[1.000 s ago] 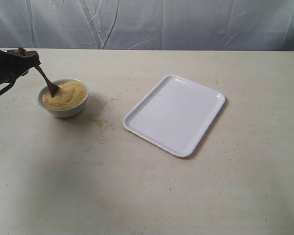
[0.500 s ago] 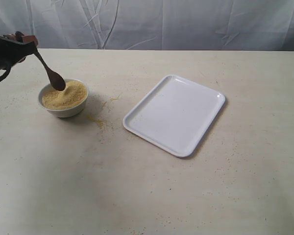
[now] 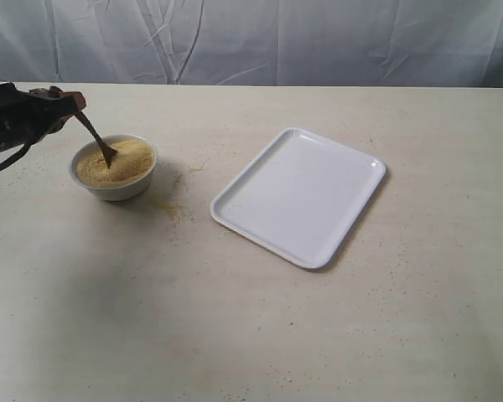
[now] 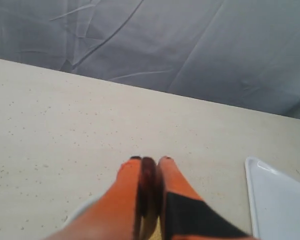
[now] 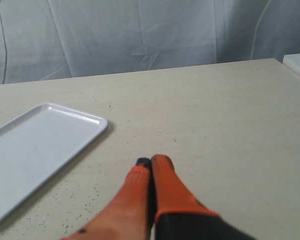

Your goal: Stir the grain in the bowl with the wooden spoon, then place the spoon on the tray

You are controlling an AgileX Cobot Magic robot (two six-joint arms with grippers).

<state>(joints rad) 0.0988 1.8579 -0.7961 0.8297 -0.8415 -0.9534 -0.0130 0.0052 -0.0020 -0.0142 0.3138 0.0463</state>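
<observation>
At the far left of the exterior view, the left pincer [image 3: 70, 103] pinches the top end of the wooden spoon [image 3: 95, 139]. The left wrist view shows the dark handle [image 4: 149, 179] clamped between the orange fingers [image 4: 127, 185]. The spoon slants down toward 5 o'clock, its scoop sunk in the grain [image 3: 131, 159] inside the white bowl [image 3: 114, 189].

The spoon looks light and stiff, but its glossy finish is probably slippery. A firm hold high on the slim handle suits it, though the scoop end could swivel. The grain is loose and sandy and spills easily: scattered granules [image 3: 169, 208] lie on the counter [image 3: 235, 335] at the bowl's 4 o'clock. The small bowl looks light enough to slide if the spoon pushes hard.

The white tray [image 3: 302, 197] sits bare at the bowl's 3 o'clock, well apart from it. In its wrist view, the right pincer [image 5: 151, 161] is pressed together and holds nothing, with the tray near it.
</observation>
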